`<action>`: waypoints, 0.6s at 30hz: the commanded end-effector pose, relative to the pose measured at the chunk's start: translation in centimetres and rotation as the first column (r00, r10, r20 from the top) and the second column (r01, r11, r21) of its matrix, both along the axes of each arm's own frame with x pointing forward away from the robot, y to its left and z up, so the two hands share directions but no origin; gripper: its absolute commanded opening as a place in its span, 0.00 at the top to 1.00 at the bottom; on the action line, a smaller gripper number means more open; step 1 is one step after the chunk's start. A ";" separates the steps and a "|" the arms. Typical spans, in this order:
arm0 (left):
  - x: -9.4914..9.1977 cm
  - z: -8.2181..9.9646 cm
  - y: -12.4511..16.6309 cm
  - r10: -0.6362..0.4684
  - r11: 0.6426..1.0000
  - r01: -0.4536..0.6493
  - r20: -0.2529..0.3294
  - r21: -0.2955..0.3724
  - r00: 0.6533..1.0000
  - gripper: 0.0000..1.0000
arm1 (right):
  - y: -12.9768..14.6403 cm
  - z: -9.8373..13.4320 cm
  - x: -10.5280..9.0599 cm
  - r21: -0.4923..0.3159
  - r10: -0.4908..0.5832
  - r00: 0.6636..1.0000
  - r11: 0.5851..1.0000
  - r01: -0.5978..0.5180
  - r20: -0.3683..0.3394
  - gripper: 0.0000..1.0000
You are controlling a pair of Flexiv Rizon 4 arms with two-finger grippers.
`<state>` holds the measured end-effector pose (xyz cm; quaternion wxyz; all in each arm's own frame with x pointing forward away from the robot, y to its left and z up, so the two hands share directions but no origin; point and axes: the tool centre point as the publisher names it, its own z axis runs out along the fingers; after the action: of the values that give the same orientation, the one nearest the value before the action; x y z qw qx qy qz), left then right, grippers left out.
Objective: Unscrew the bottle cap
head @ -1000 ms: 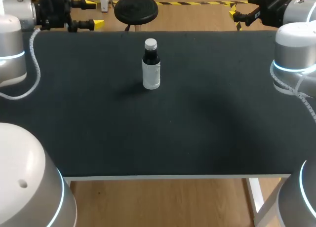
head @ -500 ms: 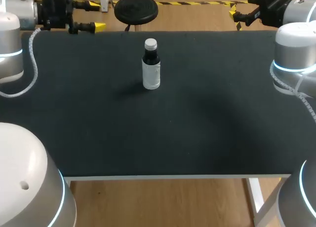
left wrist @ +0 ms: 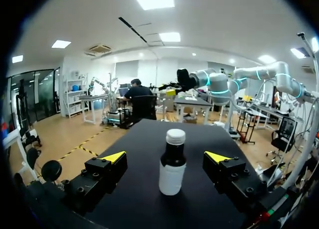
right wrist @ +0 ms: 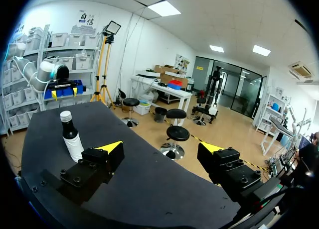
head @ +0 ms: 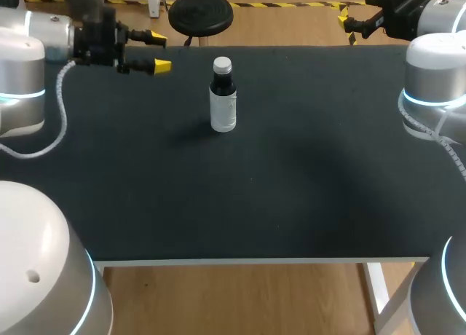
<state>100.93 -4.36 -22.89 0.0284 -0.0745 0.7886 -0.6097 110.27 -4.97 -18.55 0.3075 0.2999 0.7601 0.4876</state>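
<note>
In the head view your right gripper (head: 357, 7) was crowded against the picture's far edge, so only part of its dark body and yellow tips showed. Its own wrist view settled the matter, with the two fingers spread wide and nothing between them. The big pale links of both arms were cut off at the near corners.

Your left gripper (left wrist: 166, 157) was also spread wide and gripping nothing. The small dark bottle with a white wrap-around label (left wrist: 172, 169) stood ahead of it, in line with the gap between the fingers. Neither yellow tip touched it, and the black table top (head: 291, 189) showed on both sides of it.

The bottle stood upright with its long axis vertical. Its round white screw cap (left wrist: 175, 136) pointed straight up and was seated on the dark neck. From the left gripper the neck and cap rose above the level of the fingertips, and the labelled body sat below it.

From your right gripper the bottle was well apart, off beyond one finger and far across the table. The left gripper's yellow tips showed behind it there.

The label read as plain white in every view, and any print on it was too small to make out.
</note>
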 end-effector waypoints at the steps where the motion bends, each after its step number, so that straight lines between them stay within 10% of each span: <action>1: -0.6 -0.2 -1.3 -0.012 1.000 0.012 -0.009 0.009 1.000 0.00 | 0.0 0.1 0.1 -0.001 0.001 1.000 1.000 -0.001 -0.002 0.00; 18: -0.2 -2.7 -6.7 -0.115 0.990 0.110 0.048 0.092 0.992 0.00 | 0.0 0.1 0.1 -0.001 0.001 1.000 1.000 -0.001 -0.002 0.00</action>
<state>99.38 -10.29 -25.10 0.0277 -0.0182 0.8168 -0.5759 110.27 -4.98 -18.56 0.3075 0.3000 0.7601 0.4876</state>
